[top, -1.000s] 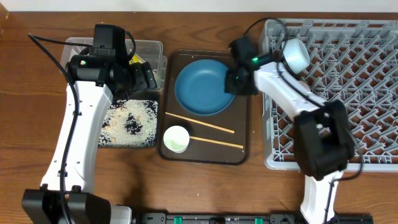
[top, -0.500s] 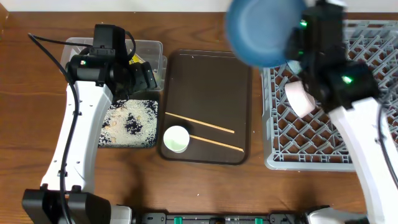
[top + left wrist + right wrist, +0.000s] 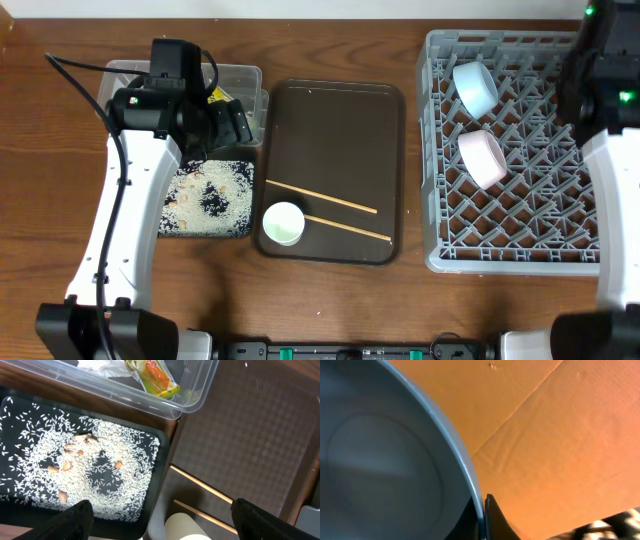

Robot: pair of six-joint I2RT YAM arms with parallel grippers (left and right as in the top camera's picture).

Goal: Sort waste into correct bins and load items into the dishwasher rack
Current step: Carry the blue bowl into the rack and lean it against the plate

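Rice (image 3: 125,485) lies scattered over the shallow black tray (image 3: 162,450), with a few brownish bits among the white grains. Just behind it stands the clear tub (image 3: 190,405), which holds the crumpled napkin (image 3: 102,365) and the yellow-orange wrapper (image 3: 155,377). The left claw (image 3: 161,510) hangs above the edge of these two bins, spread wide and pinching nothing.

On the brown serving tray (image 3: 340,130) two chopsticks (image 3: 320,197) lie slanted and roughly parallel. The small white cup (image 3: 284,223) stands upright beside their left ends, near the tray's front left corner.

The grey dishwasher rack (image 3: 520,250) sits on the tabletop (image 3: 60,200) to the right. In it the light-blue bowl (image 3: 476,87) and the pink bowl (image 3: 482,158) are tipped on edge among the pegs.

The right arm (image 3: 610,90) reaches over the rack's right side. In its wrist view the right claw (image 3: 482,515) is pressed together on the rim of the dark-blue bowl (image 3: 385,460), whose hollow fills the left of that view.
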